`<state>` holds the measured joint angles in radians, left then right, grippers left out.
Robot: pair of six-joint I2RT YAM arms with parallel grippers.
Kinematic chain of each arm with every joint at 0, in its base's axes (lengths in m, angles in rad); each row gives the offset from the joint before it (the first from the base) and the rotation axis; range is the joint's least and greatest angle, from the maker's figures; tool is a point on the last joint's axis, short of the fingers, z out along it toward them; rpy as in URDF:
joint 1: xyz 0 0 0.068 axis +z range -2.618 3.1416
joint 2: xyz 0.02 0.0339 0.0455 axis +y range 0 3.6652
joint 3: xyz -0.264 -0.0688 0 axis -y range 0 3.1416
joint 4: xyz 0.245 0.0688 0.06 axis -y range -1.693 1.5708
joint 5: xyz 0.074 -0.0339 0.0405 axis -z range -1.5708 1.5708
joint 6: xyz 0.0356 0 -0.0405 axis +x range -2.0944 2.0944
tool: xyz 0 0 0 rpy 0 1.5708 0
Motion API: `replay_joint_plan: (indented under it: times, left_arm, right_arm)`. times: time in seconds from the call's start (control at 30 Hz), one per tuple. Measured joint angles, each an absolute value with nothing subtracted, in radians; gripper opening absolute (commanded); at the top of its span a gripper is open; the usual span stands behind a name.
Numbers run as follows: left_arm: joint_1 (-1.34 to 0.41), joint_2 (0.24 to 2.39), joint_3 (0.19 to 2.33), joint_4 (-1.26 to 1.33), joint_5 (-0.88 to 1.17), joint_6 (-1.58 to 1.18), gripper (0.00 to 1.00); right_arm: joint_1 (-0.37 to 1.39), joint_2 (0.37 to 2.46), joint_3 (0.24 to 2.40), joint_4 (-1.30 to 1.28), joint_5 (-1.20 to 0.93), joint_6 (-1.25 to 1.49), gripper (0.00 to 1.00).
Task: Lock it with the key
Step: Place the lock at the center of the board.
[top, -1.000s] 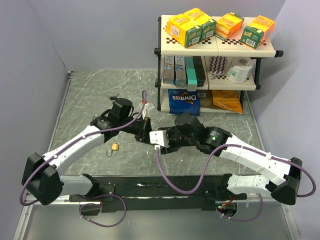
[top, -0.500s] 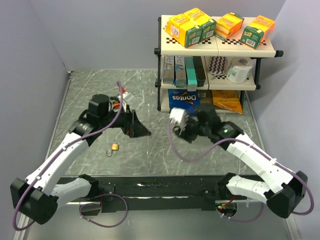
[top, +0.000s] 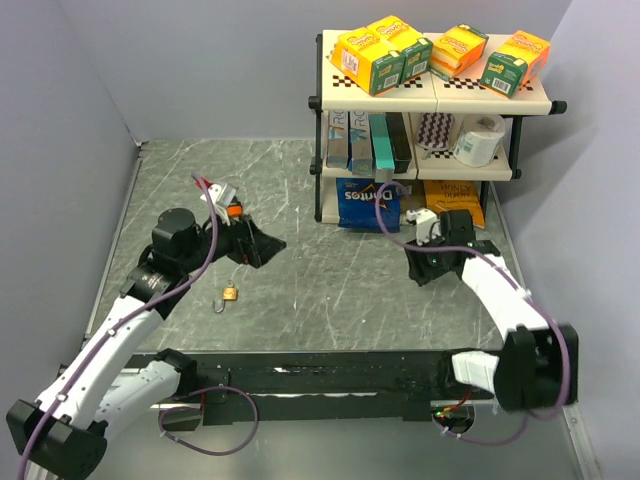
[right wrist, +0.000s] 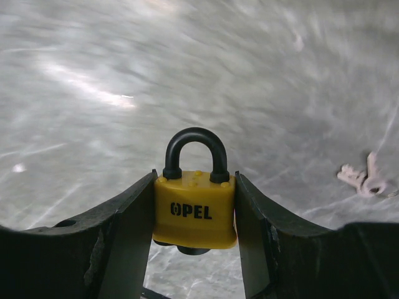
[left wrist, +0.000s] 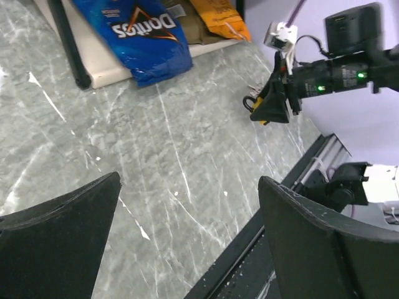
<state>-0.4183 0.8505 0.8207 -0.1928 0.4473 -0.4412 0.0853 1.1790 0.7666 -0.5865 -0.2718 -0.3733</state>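
Two arms sit over my grey, marble-veined tabletop (top: 320, 300), glossy and flat. At the back stands a cream shelf rack (top: 500, 95) with black posts, and a crinkly blue Doritos bag (top: 368, 205) sits at its foot. A small brass-coloured padlock (top: 230, 294) lies near my left arm. The left gripper (left wrist: 188, 180) is spread wide, its dark wedge-shaped fingers holding nothing. The right gripper (right wrist: 194, 182) pinches the blocky yellow padlock (right wrist: 194, 212) by its sides above the tabletop, black rounded shackle upward. The thin metal keys (right wrist: 360, 176) lie flat on the tabletop just beside it.
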Motion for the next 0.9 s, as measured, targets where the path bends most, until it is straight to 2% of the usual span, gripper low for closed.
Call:
replay_joint_plan:
  times: [0.17,0.33,0.63,0.83,0.9]
  left_arm:
    - [-0.418,0.93,0.874,-0.216,0.414,-0.426,0.96]
    - [-0.416,0.935,0.881,-0.248,0.403,-0.391,0.96]
    - [-0.414,0.876,0.858,-0.237,0.401,-0.387,0.96]
    - [-0.412,0.877,0.854,-0.246,0.377,-0.381,0.96]
    - [-0.409,0.879,0.854,-0.253,0.368,-0.378,0.96]
  right_arm:
    - [-0.08,1.378,0.781,-0.567,-0.273,-0.354,0.0]
    - [-0.158,1.466,0.804,-0.516,-0.268,-0.316,0.0]
    - [-0.161,1.494,0.818,-0.384,-0.273,-0.253,0.14]
    - [-0.157,1.541,0.818,-0.359,-0.268,-0.24,0.28]
    - [-0.155,1.544,0.817,-0.358,-0.257,-0.232,0.29]
